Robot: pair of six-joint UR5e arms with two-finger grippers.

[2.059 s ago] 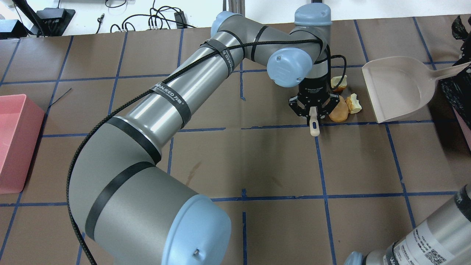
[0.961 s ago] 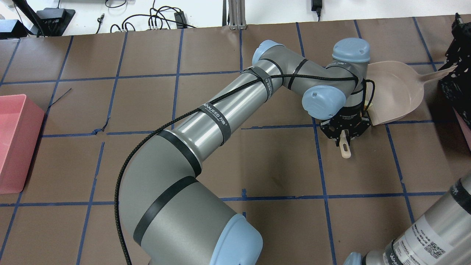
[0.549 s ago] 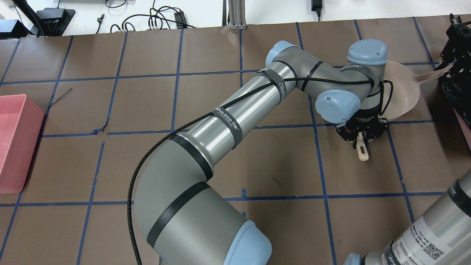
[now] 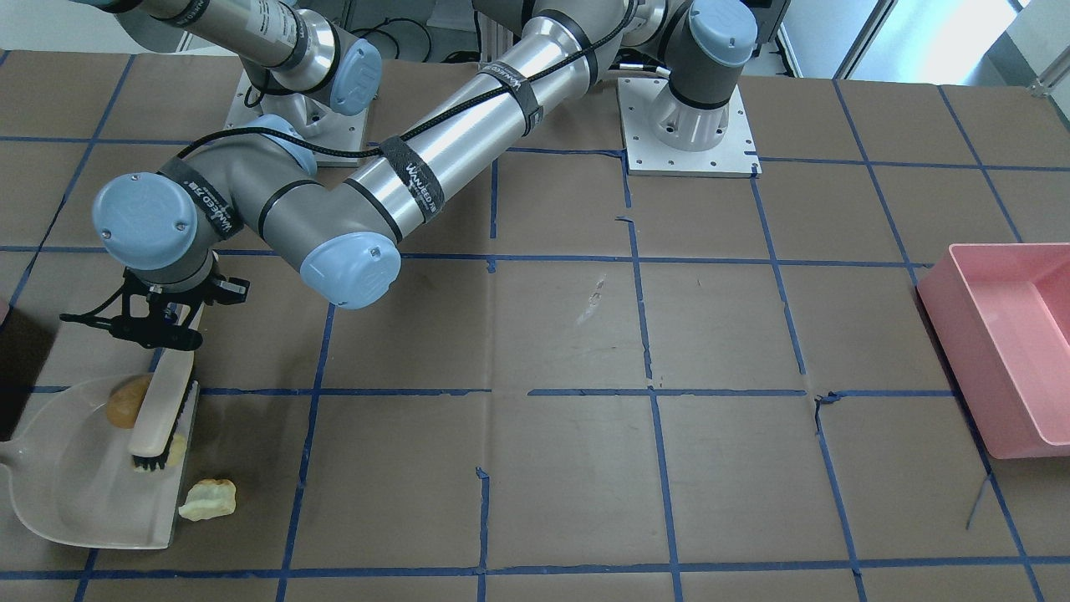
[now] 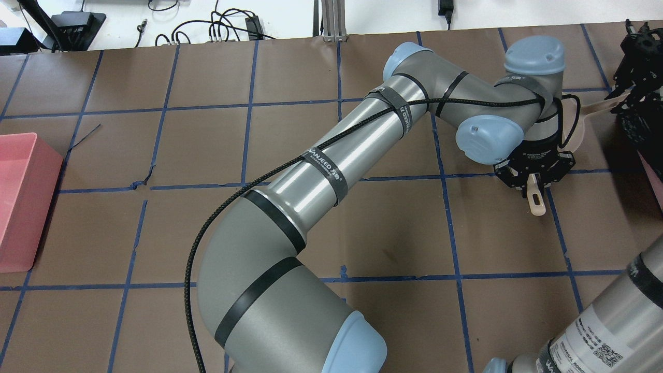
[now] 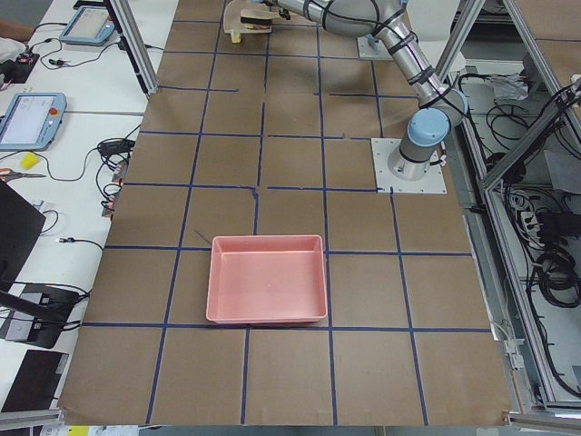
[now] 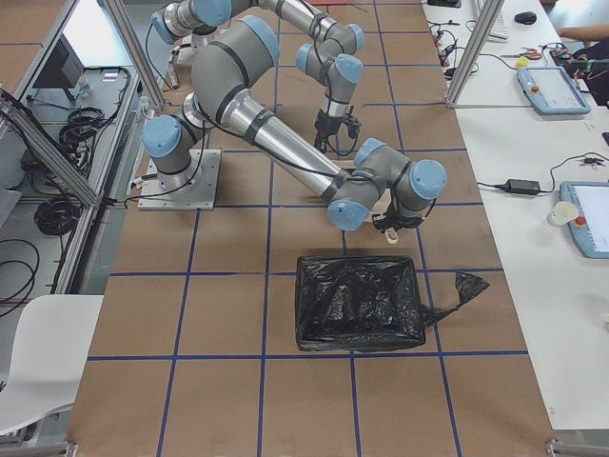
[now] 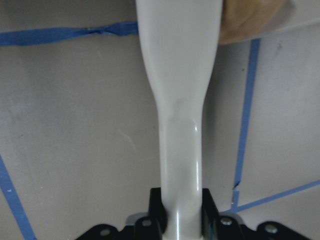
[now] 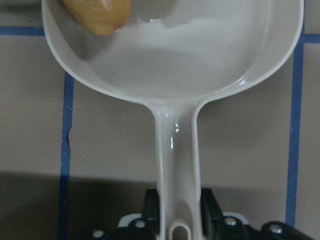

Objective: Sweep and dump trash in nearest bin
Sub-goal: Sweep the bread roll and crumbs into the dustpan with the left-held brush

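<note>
My left gripper (image 4: pixel 159 328) is shut on the handle of a cream brush (image 4: pixel 163 410), whose bristles rest at the mouth of the beige dustpan (image 4: pixel 67 485). The tan-brown lump (image 4: pixel 127 401) lies inside the pan beside the brush. One pale chunk (image 4: pixel 175 451) sits against the bristles at the pan's lip. The other chunk (image 4: pixel 209 499) lies on the table just outside the pan. My right gripper (image 9: pixel 177 220) is shut on the dustpan handle (image 9: pixel 177 150). In the overhead view the left gripper (image 5: pixel 534 178) and arm hide most of the pan.
A black-bagged bin (image 7: pixel 357 305) stands just beyond the dustpan, at the overhead view's right edge (image 5: pixel 642 134). A pink bin (image 4: pixel 1003 351) sits at the table's opposite end. The left arm (image 5: pixel 336 166) stretches across the table's middle.
My left arm has swept the brush to the right, pushing the scraps toward and into the dustpan. The wrist now covers the pan in the overhead view.
</note>
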